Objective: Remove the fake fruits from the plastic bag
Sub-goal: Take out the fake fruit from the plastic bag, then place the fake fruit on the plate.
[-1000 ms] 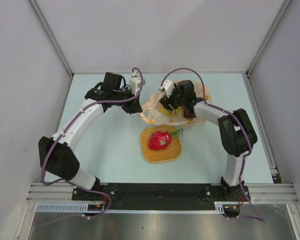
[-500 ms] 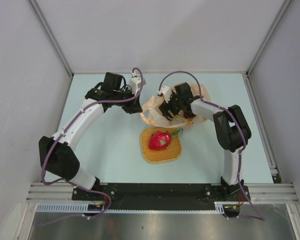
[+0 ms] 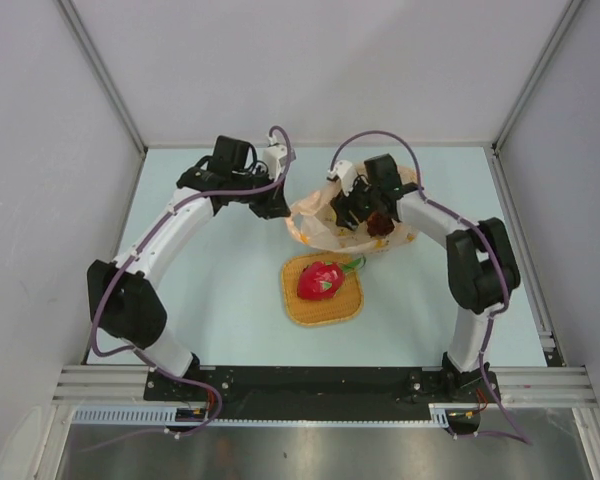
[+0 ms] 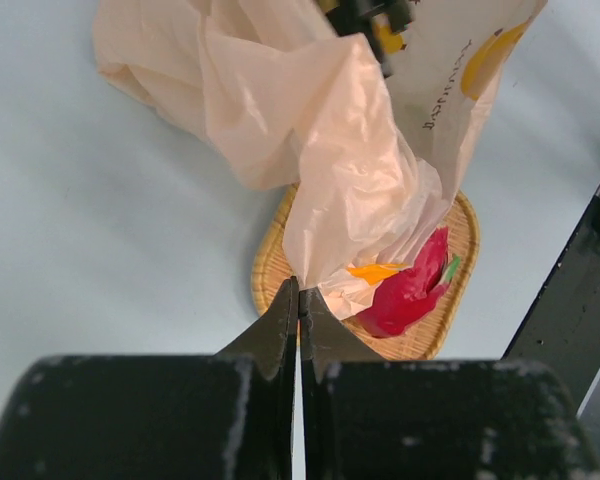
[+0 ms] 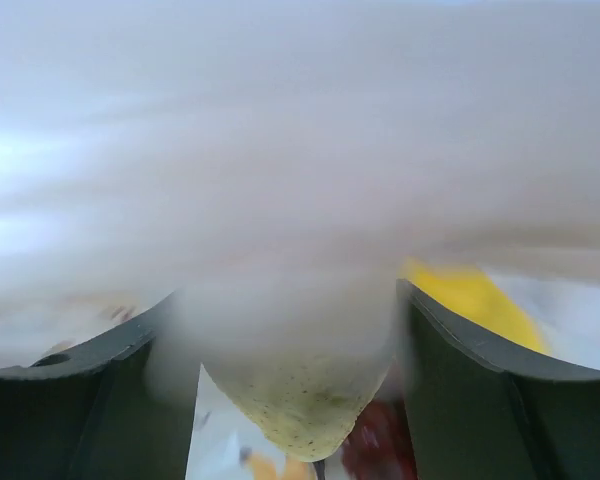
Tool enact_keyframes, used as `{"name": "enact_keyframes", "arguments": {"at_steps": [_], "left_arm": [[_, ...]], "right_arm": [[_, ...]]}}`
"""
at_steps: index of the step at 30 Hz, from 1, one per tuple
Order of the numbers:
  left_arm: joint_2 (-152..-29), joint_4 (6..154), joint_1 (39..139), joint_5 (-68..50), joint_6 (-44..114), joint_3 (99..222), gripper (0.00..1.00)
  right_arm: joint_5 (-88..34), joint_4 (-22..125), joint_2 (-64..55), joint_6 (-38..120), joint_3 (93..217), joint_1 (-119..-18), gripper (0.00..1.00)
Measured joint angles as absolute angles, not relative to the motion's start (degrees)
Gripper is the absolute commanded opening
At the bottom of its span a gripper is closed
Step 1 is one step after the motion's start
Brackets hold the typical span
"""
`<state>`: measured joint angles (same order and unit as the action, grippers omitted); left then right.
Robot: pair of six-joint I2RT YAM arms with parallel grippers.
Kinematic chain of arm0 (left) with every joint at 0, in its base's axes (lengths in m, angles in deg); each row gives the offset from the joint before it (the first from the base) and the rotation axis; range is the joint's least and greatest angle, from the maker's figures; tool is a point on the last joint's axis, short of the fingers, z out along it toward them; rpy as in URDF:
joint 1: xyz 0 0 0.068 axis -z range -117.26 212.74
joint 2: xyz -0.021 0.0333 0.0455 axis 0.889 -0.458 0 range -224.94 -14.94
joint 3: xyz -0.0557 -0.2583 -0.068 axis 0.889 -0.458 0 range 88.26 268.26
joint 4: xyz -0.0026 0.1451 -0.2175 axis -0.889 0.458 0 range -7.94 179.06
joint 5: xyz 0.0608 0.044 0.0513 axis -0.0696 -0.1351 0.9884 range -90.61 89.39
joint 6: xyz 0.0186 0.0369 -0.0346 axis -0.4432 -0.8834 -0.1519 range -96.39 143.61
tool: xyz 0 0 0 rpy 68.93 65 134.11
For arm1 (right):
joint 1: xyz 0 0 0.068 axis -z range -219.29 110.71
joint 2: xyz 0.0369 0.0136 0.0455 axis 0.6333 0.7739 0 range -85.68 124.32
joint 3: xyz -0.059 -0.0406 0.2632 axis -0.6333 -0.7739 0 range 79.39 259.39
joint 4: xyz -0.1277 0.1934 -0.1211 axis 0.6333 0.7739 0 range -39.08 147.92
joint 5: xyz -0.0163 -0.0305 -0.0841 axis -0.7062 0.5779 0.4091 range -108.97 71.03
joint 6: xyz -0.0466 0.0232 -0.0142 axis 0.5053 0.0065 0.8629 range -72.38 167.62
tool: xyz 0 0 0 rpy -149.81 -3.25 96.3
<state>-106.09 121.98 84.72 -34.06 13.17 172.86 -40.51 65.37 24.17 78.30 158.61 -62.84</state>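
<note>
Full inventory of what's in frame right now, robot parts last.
plastic bag: one, pale peach-orange, crumpled behind the tray
red fruit: one, red with green tips, on the tray
yellow fruit: one, yellow, inside the bag
pale speckled fruit: one, yellowish, inside the bag; others may be hidden
tray: one, orange woven, table centre
table: one, pale blue
left gripper: black, shut on the bag's edge
right gripper: black, inside the bag, jaws apart around the pale speckled fruit, grip unclear

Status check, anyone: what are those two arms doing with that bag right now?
Left gripper shut on plastic bag. Right gripper in the bag, jaws apart around pale fruit, grip unclear. Red fruit on tray.
</note>
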Motion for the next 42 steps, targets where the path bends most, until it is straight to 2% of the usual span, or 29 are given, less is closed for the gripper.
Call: {"name": "enact_keyframes", "arguments": {"at_steps": [8,12,20,27,34,35,38,39,42], "left_arm": [[-111.6,121.2,84.72,-34.28,13.23,179.74,0.0],[-112.26,120.72,84.72,-34.32,13.67,180.59,0.0],[-112.28,119.4,84.74,-34.89,15.66,180.64,0.0],[-111.4,117.68,84.74,-35.72,16.58,178.87,0.0],[-110.35,116.96,84.74,-36.92,17.61,176.4,0.0],[-110.16,116.89,84.74,-37.01,17.63,176.11,0.0],[-109.46,116.85,84.74,-37.03,17.63,175.43,0.0],[-109.26,116.82,84.74,-37.03,17.63,175.26,0.0],[-108.61,116.8,84.74,-37.03,17.63,174.8,0.0]], "right_arm": [[-49.4,72.72,6.75,78.49,159.13,-60.53,0.41],[-53.56,78.14,0.87,82.19,158.46,-61.18,0.42],[-55.63,85.33,-15.16,104.04,138.0,-70.28,0.42],[-53.84,84.85,-17.34,118.25,123.42,-74.19,0.45],[-53.84,78.2,-15.05,124.44,121.82,-77.12,0.46],[-53.69,77.44,-14.24,124.89,121.8,-77.2,0.48],[-53.01,75.54,-11.99,126.84,121.45,-77.53,0.64],[-52.88,75.32,-11.64,127.26,121.39,-77.68,0.99],[-52.7,74.55,-11.07,128.98,121.28,-77.88,1.0]]}}
